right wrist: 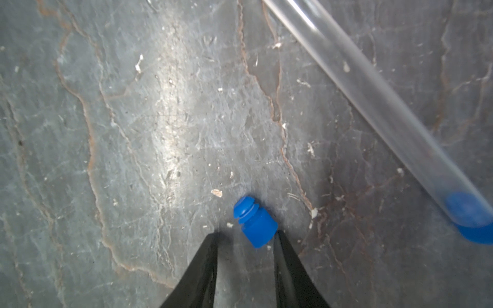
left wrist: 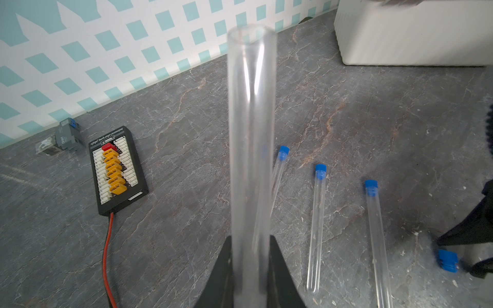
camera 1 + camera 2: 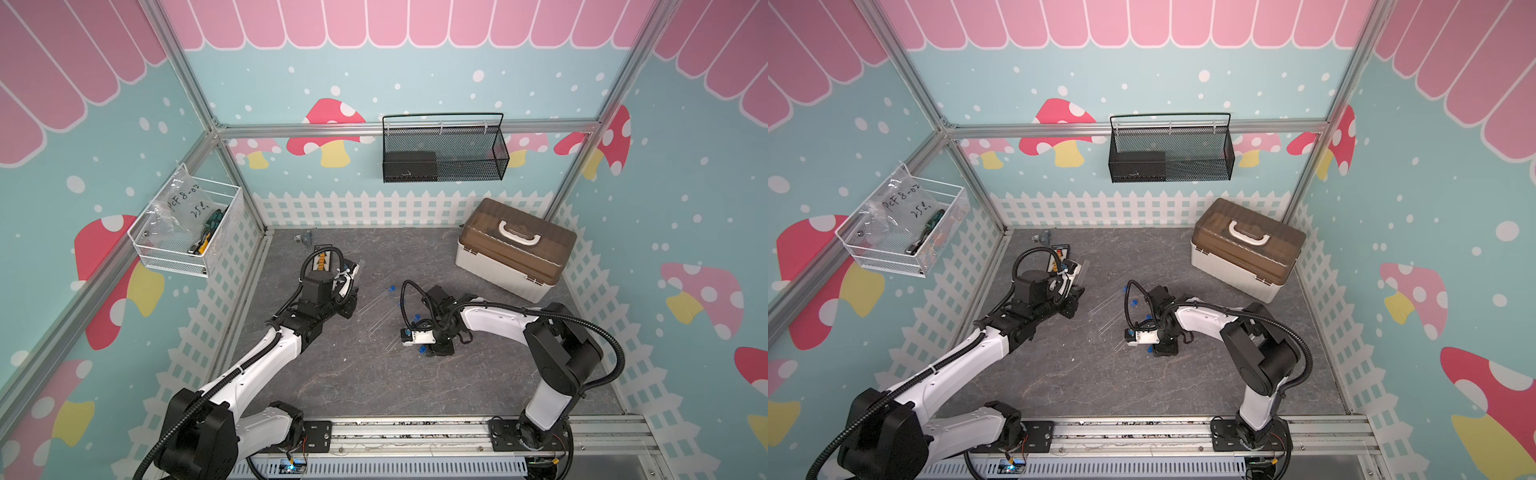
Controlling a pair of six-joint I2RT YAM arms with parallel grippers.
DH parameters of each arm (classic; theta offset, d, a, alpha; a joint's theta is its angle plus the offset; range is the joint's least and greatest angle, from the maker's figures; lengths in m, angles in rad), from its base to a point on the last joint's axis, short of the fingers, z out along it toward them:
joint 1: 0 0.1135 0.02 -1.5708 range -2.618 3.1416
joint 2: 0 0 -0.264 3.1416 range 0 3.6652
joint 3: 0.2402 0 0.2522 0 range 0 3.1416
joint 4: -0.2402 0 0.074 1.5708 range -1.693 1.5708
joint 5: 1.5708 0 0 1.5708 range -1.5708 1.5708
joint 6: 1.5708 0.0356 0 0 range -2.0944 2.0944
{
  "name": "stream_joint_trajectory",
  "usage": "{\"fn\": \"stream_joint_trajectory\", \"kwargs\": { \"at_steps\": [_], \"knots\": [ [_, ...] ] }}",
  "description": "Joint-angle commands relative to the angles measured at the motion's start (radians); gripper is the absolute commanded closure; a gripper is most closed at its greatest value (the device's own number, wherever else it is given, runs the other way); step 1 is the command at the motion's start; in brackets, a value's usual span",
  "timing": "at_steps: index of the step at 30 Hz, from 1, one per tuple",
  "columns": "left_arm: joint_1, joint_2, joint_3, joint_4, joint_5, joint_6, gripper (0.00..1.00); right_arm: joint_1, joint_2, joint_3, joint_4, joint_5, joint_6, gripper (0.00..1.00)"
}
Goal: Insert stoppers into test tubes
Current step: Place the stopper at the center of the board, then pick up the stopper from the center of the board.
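left gripper [image 2: 249, 241]: clamped tight on a tube, black tapered fingers pinching its lower end.
held tube [image 2: 252, 120]: clear, smooth, round-walled, held off the table. its mouth is open, with no plug in it.
right gripper [image 1: 245, 234]: down low at the table, jaws apart, a black tip on either side of a stopper. it grips nothing.
loose stopper [image 1: 255, 222]: bright blue and stubby, with a ribbed narrow neck and a wider cap. it lies on its side on the table between those tips, close against one, with a clear gap to the other.
capped tubes [image 2: 317, 226]: three thin clear cylinders with rounded bottoms, each with a blue plug in its mouth. they lie side by side on the table between the arms, apart from each other.
near tube [image 1: 373, 101]: lies just beside the loose stopper, blue plug in its end.
table [image 3: 332, 374]: matt grey slate-look sheet, veined with rusty cracks and flecked with pale crumbs.
board [image 2: 117, 170]: flat black rectangle at back left, with a row of yellow plugs, one red plug, and a red wire trailing off.
grey block [image 2: 66, 134]: small and boxy, against the fence wall.
box [image 3: 515, 249]: ribbed white base, smoky brown lid, white handle, in the back right corner.
black basket [image 3: 444, 149]: fine mesh, hung on the back wall.
white basket [image 3: 183, 224]: wire, on the left wall, holding a clear bag and tools.
walls [image 3: 374, 75]: teal, printed with mushrooms, a white picket fence and pink scallops, in an aluminium frame.
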Motion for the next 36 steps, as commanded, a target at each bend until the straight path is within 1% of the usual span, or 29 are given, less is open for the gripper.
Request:
{"fn": "stream_joint_trajectory", "kwargs": {
  "at_steps": [1, 9, 12, 17, 21, 28, 36],
  "knots": [
    [-0.007, 0.002, -0.008, -0.004, -0.01, 0.013, 1.0, 0.012, -0.007, 0.01, -0.046, -0.005, -0.056, 0.64],
    [-0.006, -0.003, -0.006, -0.005, -0.009, 0.013, 1.0, 0.013, -0.056, 0.029, -0.039, 0.022, -0.139, 0.59],
    [-0.007, -0.008, -0.006, -0.005, -0.009, 0.013, 1.0, 0.018, -0.055, 0.054, -0.065, 0.031, -0.188, 0.59],
    [-0.007, -0.017, -0.005, -0.009, -0.008, 0.01, 1.0, 0.034, -0.034, 0.091, -0.079, 0.036, -0.228, 0.58],
    [-0.006, -0.031, 0.002, -0.009, 0.021, -0.015, 1.0, 0.051, 0.02, 0.136, -0.141, 0.024, -0.249, 0.61],
    [-0.007, -0.046, 0.009, -0.005, 0.043, -0.037, 1.0, 0.058, 0.054, 0.139, -0.159, 0.022, -0.242, 0.66],
    [-0.007, -0.057, 0.004, -0.011, 0.035, -0.022, 1.0, 0.059, 0.096, 0.142, -0.159, 0.084, -0.242, 0.69]
  ]
}}
